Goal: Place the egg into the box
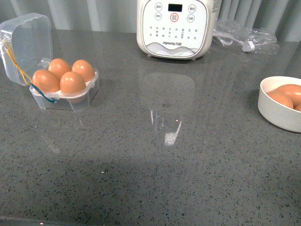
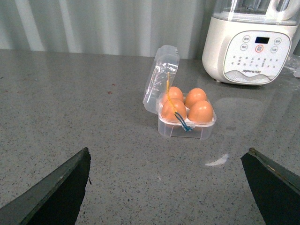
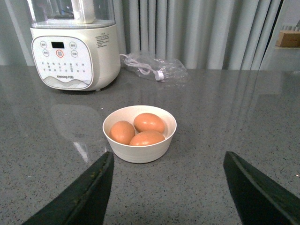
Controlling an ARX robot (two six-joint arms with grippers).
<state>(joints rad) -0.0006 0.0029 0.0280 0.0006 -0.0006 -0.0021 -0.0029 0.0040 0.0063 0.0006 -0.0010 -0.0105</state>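
The clear plastic box (image 1: 26, 42) stands at the table's left with its domed lid tipped back, and a brown egg (image 1: 73, 82) fills each of its cells. In the left wrist view the box (image 2: 161, 77) sits ahead of my left gripper (image 2: 168, 187), which is open, holds nothing and is well short of it. Three more brown eggs (image 3: 149, 122) lie in a round white bowl (image 3: 139, 152), just ahead of my open, empty right gripper (image 3: 168, 187). Neither arm shows in the front view.
A large white appliance (image 1: 174, 28) with buttons stands at the back centre. A crumpled clear plastic bag (image 1: 244, 37) with a cable lies to its right. The white bowl (image 1: 275, 115) is at the right edge of the front view.
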